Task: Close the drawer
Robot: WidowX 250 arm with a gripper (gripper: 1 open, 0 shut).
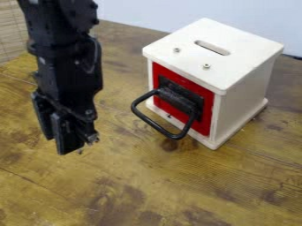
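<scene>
Drawer [186, 95] sits in the near face of the white box, right of centre in my camera view, red front turned toward the lower left of the frame.

Largest item: the table [147, 181], brown wood with worn, darker patches. It carries the box.

Next, the arm [62, 53]: black, coming in at upper left and reaching down over the table, well apart from the box.

Box [242, 84]: white, upright, set at an angle to my camera. One side panel faces right. Its top has a rounded slot [211, 47] and two small metal screws [207, 66] nearer the front edge.

Gripper [67, 132]: black, at the arm's lower end, fingertips pointing down. I cannot tell whether the fingers stand wide or narrow. No contact with drawer or handle.

Drawer front: red border around a dark centre. I cannot tell how far it stands out from the box, if at all.

Handle [161, 129]: black rounded loop, projecting from the dark centre toward the gripper's side and slanting down to the right.
</scene>
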